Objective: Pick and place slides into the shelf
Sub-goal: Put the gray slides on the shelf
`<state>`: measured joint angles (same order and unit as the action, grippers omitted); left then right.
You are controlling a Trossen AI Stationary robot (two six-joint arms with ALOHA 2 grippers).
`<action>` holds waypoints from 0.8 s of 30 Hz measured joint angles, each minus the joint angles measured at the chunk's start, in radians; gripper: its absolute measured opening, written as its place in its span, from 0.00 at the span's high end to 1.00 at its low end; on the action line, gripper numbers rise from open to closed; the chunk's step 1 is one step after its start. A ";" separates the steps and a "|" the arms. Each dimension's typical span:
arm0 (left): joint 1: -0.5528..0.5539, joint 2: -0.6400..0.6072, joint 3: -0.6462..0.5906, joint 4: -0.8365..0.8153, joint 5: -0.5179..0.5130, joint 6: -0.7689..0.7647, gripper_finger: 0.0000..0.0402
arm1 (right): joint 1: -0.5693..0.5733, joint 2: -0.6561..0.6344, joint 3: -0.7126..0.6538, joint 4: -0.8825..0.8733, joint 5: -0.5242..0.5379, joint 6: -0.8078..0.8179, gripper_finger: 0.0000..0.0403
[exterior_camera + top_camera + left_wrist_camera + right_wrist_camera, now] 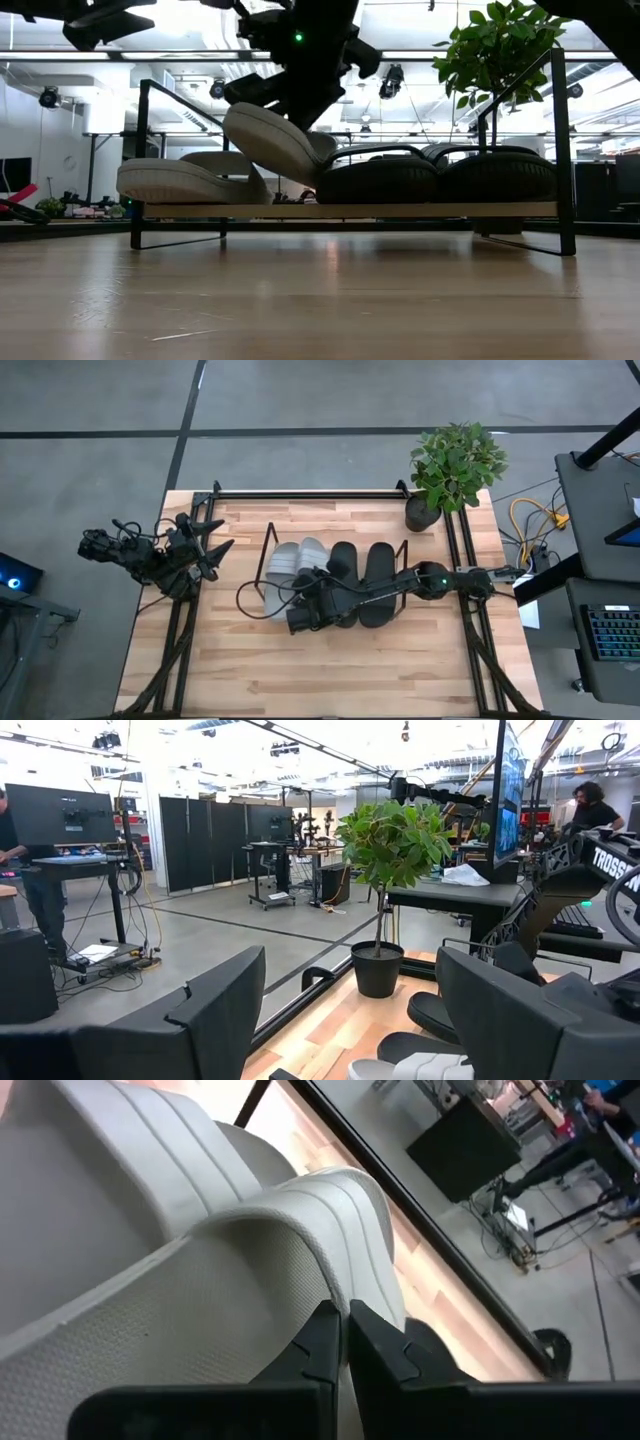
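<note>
The second grey slide (272,140) is tilted, its left side edge raised above the first grey slide (180,180), which lies flat at the end of the shelf (350,210); its lower edge rests against the nearer black slide (380,178). The other black slide (495,172) lies beside that one, so three of the four sit properly on the board. My right gripper (345,1335) is closed on the edge of the tilted slide's strap, a thin pinch that holds the sandal while it is lowered into the gap between the flat grey one and the black pair. In my judgement the task is near its end: this slide must be levelled and seated before release, and the narrow gap risks riding it up on its neighbours. My left gripper (205,550) waits with its jaws apart and empty at the left edge of the bench (330,670), well clear of the shelf. A potted plant (455,465) stands at the far right corner, not involved.
</note>
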<state>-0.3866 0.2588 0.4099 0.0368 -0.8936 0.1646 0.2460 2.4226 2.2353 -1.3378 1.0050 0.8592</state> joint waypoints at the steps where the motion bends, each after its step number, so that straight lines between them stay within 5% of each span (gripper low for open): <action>1: 0.000 0.000 0.000 0.000 0.000 0.000 0.31 | -0.001 0.000 -0.005 0.001 0.001 0.017 0.98; 24: 0.000 0.000 0.000 0.000 0.000 0.000 0.31 | -0.025 0.040 -0.023 0.035 -0.075 -0.020 0.98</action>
<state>-0.3862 0.2588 0.4099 0.0366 -0.8936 0.1646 0.2209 2.4622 2.2127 -1.3032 0.9302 0.8391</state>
